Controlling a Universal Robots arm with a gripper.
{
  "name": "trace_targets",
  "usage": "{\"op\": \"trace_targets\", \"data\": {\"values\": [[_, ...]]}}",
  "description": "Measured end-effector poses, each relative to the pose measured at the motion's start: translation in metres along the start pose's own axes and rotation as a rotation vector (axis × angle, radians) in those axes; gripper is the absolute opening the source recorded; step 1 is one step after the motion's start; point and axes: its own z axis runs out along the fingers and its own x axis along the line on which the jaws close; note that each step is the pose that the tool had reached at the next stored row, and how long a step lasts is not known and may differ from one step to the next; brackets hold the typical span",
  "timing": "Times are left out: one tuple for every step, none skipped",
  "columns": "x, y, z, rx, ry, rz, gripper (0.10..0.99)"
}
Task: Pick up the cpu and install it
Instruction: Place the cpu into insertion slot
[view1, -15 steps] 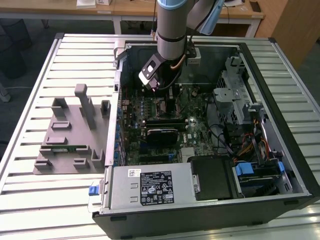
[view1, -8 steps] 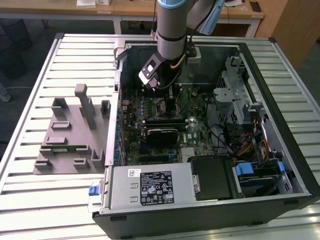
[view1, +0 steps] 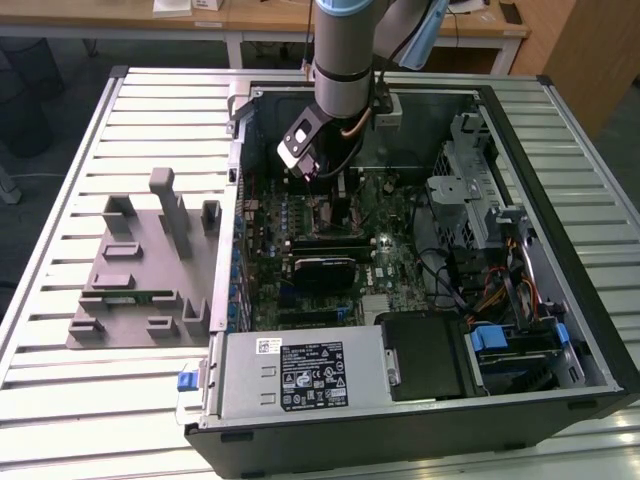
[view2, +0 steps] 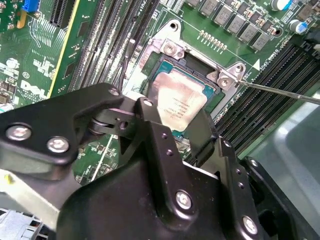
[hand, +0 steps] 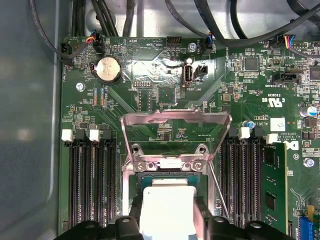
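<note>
Item: the cpu (view2: 177, 100), pale silver square with a thin darker rim; position: directly over the open socket (view2: 200, 62) on the motherboard (hand: 150, 90), level with it; whether fully seated cannot be told.

Item: gripper (view2: 177, 119), black, two fingers (view2: 155, 131); state: closing on two opposite edges of the cpu, one finger on each side, chip lying flat between the tips; in the first wrist view the cpu (hand: 167, 207) spans the gap between the two fingers (hand: 131, 225).

Item: load plate (hand: 175, 120), silver frame, swung up and open, standing just beyond the cpu; thin retention lever (view2: 280, 92) angled out beside the socket.

Item: empty memory slots (hand: 90, 185), black, flanking the socket on both sides; one green memory stick (hand: 272, 190) seated further out; coin battery (hand: 108, 69) near the board edge.

Item: arm (view1: 345, 50), grey, reaching down into the open computer case (view1: 560, 200); case lying on a slatted table (view1: 60, 200).

Item: grey fixture tray (view1: 130, 300), on the table outside the case, toward the exterior view's left, well apart from the gripper.
</note>
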Motion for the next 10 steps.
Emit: {"op": "trace_targets", "data": {"values": [[0.0,0.0,0.0,0.0,0.0001,0.0,0.486],[0.0,0.0,0.0,0.0,0.0002,0.0,0.486],[0.0,0.0,-0.0001,0.0,0.0003,0.0,0.486],[0.0,0.0,-0.0001,0.0,0.0003,0.0,0.486],[0.0,0.0,-0.0002,0.0,0.0003,0.0,0.486],[0.0,0.0,-0.0002,0.0,0.0003,0.0,0.486],[0.0,0.0,-0.0003,0.0,0.0002,0.0,0.486],[0.0,0.0,-0.0007,0.0,0.0002,0.0,0.498],[0.0,0.0,-0.0007,0.0,0.0002,0.0,0.561],[0.0,0.0,-0.0008,0.0,0.0001,0.0,0.561]]}}
